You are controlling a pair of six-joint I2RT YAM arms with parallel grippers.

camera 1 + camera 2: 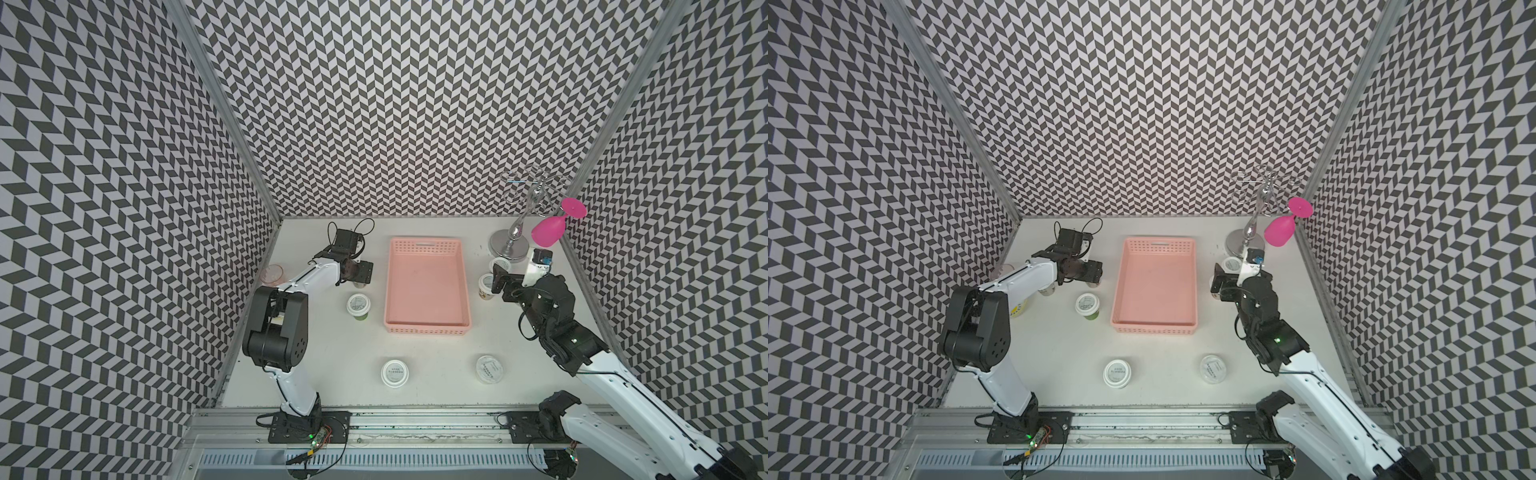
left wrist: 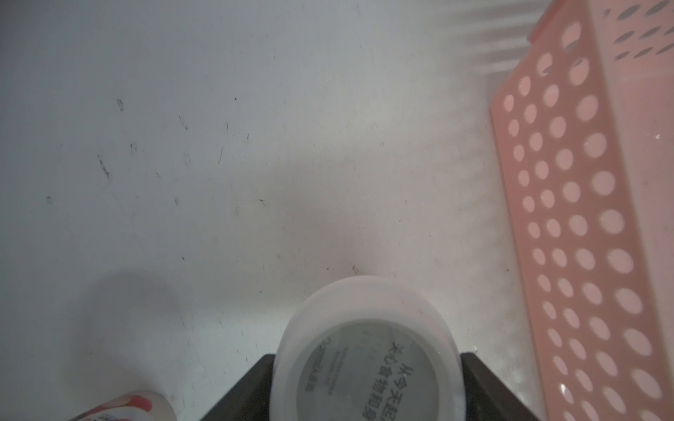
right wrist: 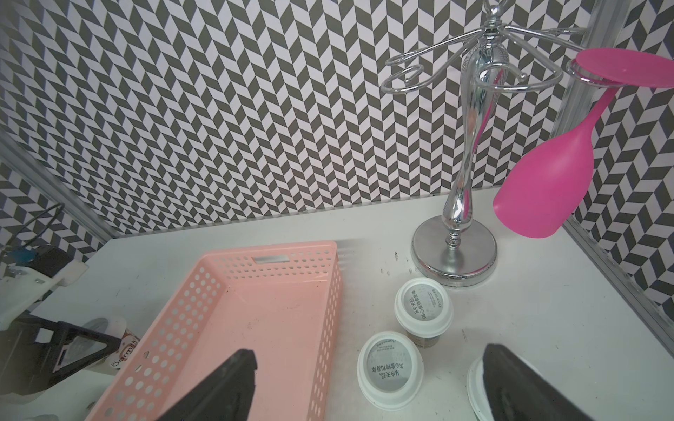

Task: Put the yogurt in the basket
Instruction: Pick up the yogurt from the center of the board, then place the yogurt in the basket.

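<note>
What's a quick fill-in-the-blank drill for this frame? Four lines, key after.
1. The basket contains ___ yogurt.
2. From the chrome rack hangs an upside-down magenta ___.
3. The left gripper has a yogurt ___ between its jaws.
4. The right gripper has its jaws ___.
Missing words: no; wine glass; cup; open.
</note>
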